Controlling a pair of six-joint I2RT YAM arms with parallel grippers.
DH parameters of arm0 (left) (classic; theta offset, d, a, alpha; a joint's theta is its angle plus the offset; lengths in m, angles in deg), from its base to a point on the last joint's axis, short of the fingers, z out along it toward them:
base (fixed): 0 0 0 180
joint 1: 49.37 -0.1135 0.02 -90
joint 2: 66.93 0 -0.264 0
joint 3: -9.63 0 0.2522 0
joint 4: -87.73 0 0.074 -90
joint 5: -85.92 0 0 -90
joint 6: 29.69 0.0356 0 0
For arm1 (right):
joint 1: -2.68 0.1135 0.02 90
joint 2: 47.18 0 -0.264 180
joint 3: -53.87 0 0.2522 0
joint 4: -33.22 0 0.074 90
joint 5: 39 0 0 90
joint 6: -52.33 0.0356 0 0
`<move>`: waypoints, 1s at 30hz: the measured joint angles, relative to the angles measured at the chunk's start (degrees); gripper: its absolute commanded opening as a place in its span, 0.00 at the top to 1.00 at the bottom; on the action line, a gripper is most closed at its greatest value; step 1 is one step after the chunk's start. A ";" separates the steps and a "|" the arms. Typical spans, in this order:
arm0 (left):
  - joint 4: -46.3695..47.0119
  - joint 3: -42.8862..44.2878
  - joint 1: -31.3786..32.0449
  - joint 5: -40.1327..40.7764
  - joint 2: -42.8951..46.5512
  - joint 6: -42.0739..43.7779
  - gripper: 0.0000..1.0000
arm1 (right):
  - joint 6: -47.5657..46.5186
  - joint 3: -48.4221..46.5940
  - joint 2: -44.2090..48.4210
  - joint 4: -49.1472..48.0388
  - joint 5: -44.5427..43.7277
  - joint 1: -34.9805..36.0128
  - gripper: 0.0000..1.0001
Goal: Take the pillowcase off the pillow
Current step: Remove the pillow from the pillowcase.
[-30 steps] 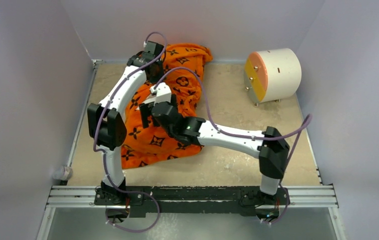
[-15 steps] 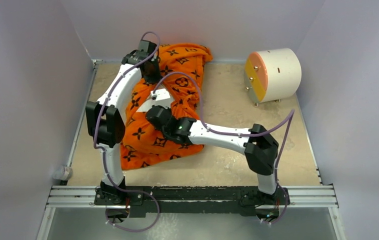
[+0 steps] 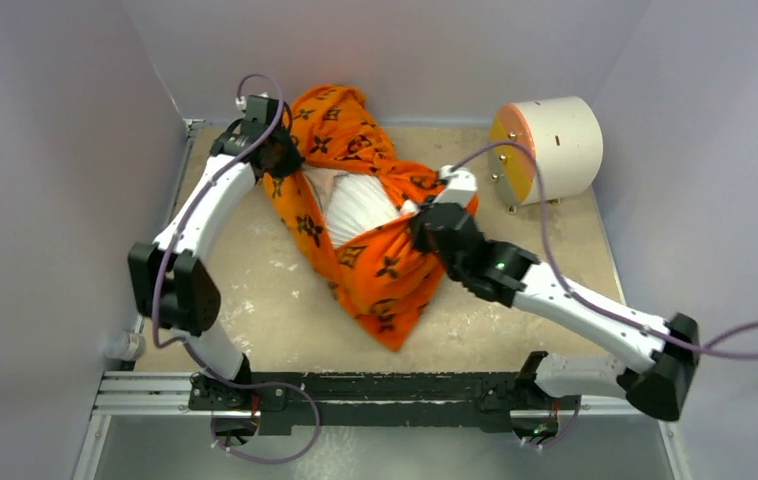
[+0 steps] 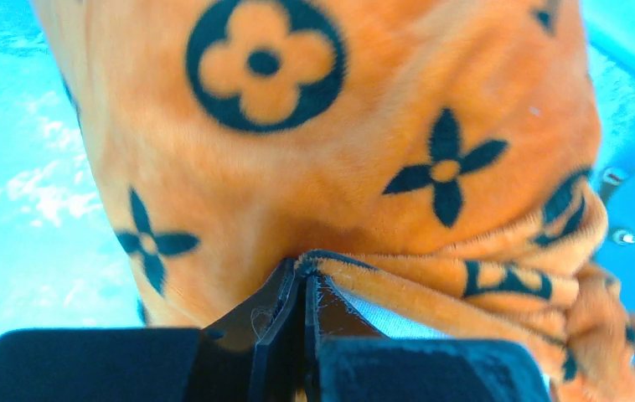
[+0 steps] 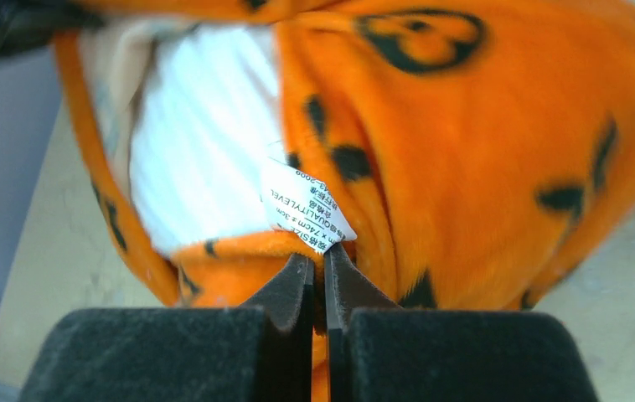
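The orange pillowcase [image 3: 385, 270] with black motifs is stretched between my two grippers, its lower end sagging toward the table's front. Its mouth gapes, and the white pillow [image 3: 358, 205] shows inside. At the back left, my left gripper [image 3: 280, 160] is shut on the pillowcase's hem [image 4: 339, 264]; the left wrist view shows fabric pinched at the tips [image 4: 306, 270]. On the right of the mouth, my right gripper [image 3: 421, 216] is shut on the pillowcase's edge [image 5: 239, 251], just below a white printed label [image 5: 306, 205]. The pillow [image 5: 197, 134] bulges out above it.
A white cylinder with an orange face [image 3: 545, 150] lies at the back right. A small pale object [image 3: 125, 346] sits at the left edge by the wall. Grey walls enclose three sides, and a metal rail [image 3: 385, 392] runs along the near edge.
My right gripper has shut on the pillowcase's edge and drawn it to the right. The left arm has pulled slightly left. The mouth has spread, baring the white pillow.
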 measured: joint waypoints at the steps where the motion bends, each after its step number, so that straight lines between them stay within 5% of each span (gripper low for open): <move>1: 0.46 -2.16 0.00 0.63 3.26 -0.98 1.00 | -0.33 1.11 2.84 0.20 0.92 -2.67 1.00; 9: 0.22 -10.21 -0.20 5.79 21.20 -3.52 1.00 | -5.79 1.79 6.47 -3.52 8.31 -14.80 1.00; 15: 0.15 -11.61 1.44 5.95 18.95 -0.55 1.00 | -7.82 1.81 -1.55 -3.30 15.76 -16.15 1.00; 18: -1.64 -9.25 5.46 7.32 13.97 1.97 0.82 | -8.90 1.81 -3.13 -2.86 17.66 -17.55 1.00; 22: -2.75 -3.30 10.54 5.84 9.18 4.85 0.41 | -10.29 1.79 -3.41 -2.89 18.86 -19.10 1.00; 30: 1.42 11.45 20.83 -13.11 8.94 7.56 0.25 | -11.23 2.36 -2.51 -2.93 20.35 -20.00 1.00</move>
